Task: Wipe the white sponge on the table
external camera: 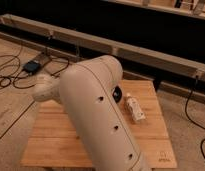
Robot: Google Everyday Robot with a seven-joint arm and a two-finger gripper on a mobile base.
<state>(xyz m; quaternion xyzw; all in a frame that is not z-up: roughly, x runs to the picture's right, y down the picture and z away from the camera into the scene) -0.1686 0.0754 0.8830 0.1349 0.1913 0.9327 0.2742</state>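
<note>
The table (56, 135) is a light-brown slatted wooden square in the middle of the view. My cream arm (96, 110) crosses most of it, from the lower right up to an elbow and out to a joint (46, 89) at the left. The gripper is not in view; it is somewhere behind or beyond the arm. The white sponge does not show and may be hidden by the arm. A pale elongated thing with brown marks (135, 110) lies on the table just right of the arm. I cannot tell what it is.
A dark round thing (117, 93) peeks out beside the arm. Black cables (11, 75) and a dark box (32, 66) lie on the floor at the left. A long low rail (121, 47) runs behind the table. Another cable (193, 107) hangs at the right.
</note>
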